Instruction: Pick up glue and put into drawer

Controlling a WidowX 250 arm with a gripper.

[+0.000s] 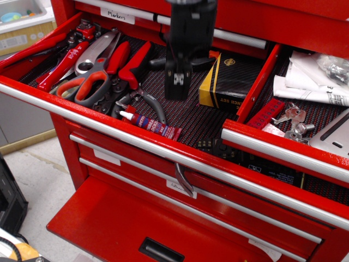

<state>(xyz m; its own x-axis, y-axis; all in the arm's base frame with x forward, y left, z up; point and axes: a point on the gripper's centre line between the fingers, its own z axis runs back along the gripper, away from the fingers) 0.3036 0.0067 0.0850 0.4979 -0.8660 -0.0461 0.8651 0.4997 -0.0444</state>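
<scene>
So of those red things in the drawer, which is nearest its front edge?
The glue, the slim tube with a white nozzle, lying right along the front wall. The scissors and the pliers lie farther back.

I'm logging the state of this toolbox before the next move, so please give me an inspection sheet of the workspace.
Surface: open red drawer lined with a dark ribbed mat, in a red tool cabinet.
Job's things: glue lies flat near the drawer's front edge, nozzle to the left, already inside the drawer.
Clutter: red-handled scissors, red-handled pliers, black and yellow box; keys and papers in the right-hand drawer.
Grippers: hand hangs above the mat, behind the glue, holding nothing; whether it is open cannot be told.
Cables: a black one at the bottom left corner.
Surroundings: lower drawers shut, grey floor to the left.
</scene>
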